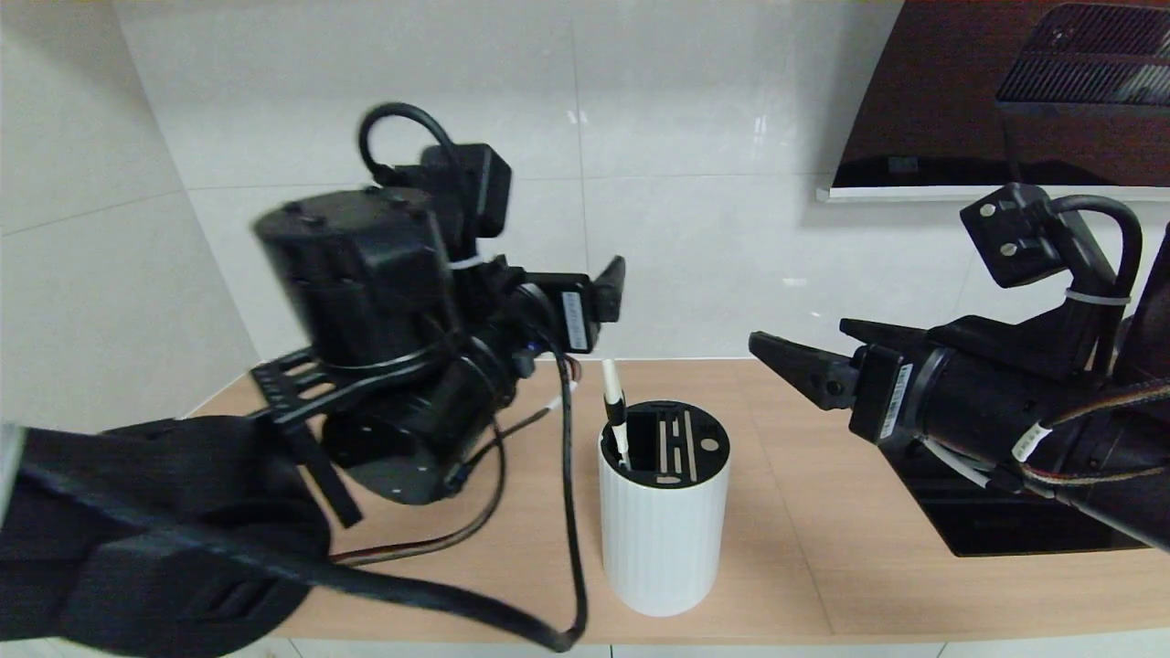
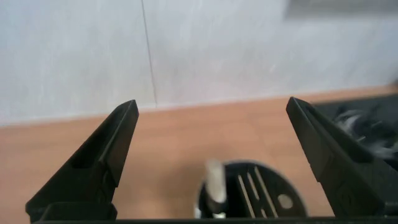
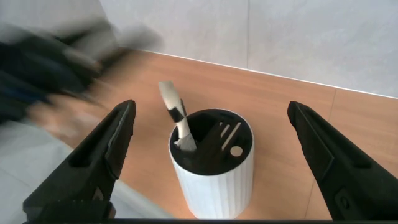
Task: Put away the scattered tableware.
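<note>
A white ribbed utensil holder with a black slotted top stands near the front edge of the wooden counter. A white-handled utensil with a black band sticks up out of one slot, leaning slightly. The holder and the utensil lie between the right gripper's wide-apart fingers, some way off. My right gripper hovers open to the right of the holder, above it. My left gripper is open above the holder, with the utensil tip below it. Its fingers sit up and left of the holder.
A dark glass cooktop is set in the counter at the right. A dark range hood hangs on the white tiled wall behind. Black cables from the left arm droop over the counter left of the holder.
</note>
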`<state>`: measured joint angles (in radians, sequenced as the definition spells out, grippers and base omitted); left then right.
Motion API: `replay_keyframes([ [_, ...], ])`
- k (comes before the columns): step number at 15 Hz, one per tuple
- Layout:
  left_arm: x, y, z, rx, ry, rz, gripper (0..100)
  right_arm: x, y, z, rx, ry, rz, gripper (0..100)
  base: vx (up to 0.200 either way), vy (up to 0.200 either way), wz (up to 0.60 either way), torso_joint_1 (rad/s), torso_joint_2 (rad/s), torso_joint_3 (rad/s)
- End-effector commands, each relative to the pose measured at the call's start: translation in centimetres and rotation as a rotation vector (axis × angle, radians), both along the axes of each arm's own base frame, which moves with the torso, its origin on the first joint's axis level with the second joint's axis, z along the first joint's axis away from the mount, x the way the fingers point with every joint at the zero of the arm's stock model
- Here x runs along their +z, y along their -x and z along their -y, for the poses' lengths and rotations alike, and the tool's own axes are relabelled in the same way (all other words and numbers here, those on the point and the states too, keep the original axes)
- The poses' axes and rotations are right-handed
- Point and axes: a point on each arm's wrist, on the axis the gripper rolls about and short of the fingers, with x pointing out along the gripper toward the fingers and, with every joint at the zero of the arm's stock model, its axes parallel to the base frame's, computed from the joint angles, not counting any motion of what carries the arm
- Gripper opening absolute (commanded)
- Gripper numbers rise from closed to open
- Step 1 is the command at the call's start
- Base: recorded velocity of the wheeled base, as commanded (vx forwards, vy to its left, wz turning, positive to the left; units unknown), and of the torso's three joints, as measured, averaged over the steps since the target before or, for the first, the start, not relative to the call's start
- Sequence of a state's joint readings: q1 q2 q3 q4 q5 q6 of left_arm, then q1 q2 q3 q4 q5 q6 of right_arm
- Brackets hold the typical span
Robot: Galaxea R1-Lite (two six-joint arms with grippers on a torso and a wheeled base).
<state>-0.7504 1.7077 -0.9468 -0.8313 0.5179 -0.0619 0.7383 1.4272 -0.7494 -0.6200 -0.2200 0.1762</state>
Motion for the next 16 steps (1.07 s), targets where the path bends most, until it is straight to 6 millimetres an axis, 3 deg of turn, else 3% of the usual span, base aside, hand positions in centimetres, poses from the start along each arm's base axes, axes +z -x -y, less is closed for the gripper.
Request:
replay_keyframes([
  [1,3.2,3.5,-6.3,0.058,0.066,0.089,100,0.1,0.6,1.5,-0.032,-0.010,0.011,100,0.000,0.000,0.00,0.000,0.00,0.000],
  [3,2.2,5.6,-10.7,0.158,0.052,0.083,100,-0.6,2.5,4.3,-0.086,-0.011,0.014,100,0.000,0.000,0.00,0.000,0.00,0.000],
  [5,1.2,8.4,-14.5,0.264,0.053,0.095,100,-1.0,6.1,7.7,-0.119,-0.028,0.066,100,0.000,0.000,0.00,0.000,0.00,0.000],
  [7,0.1,11.8,-17.1,0.329,0.056,0.117,100,-2.5,9.3,10.8,-0.179,-0.033,0.109,100,0.000,0.000,0.00,0.000,0.00,0.000],
  [8,-0.9,15.3,-18.6,0.337,0.061,0.133,100,-3.6,12.2,13.1,-0.222,-0.065,0.169,100,0.000,0.000,0.00,0.000,0.00,0.000],
  [9,-1.5,16.9,-19.3,0.342,0.057,0.128,100,-4.0,13.5,13.9,-0.234,-0.083,0.198,100,0.000,0.000,0.00,0.000,0.00,0.000],
  [10,-3.2,20.5,-20.8,0.385,0.034,0.097,100,-5.0,16.3,15.6,-0.305,-0.097,0.230,100,0.000,0.000,0.00,0.000,0.00,0.000],
  [13,-6.4,26.7,-22.3,0.355,0.011,0.097,100,-8.0,20.5,16.9,-0.407,-0.061,0.224,100,0.000,0.000,0.00,0.000,0.00,0.000],
  [15,-7.5,28.8,-22.3,0.346,0.013,0.125,100,-9.0,22.1,17.3,-0.446,0.005,0.209,100,0.000,0.000,0.00,0.000,0.00,0.000],
  [16,-7.6,28.7,-22.3,0.364,0.013,0.114,100,-8.9,22.1,17.3,-0.472,0.005,0.203,100,0.000,0.000,0.00,0.000,0.00,0.000],
])
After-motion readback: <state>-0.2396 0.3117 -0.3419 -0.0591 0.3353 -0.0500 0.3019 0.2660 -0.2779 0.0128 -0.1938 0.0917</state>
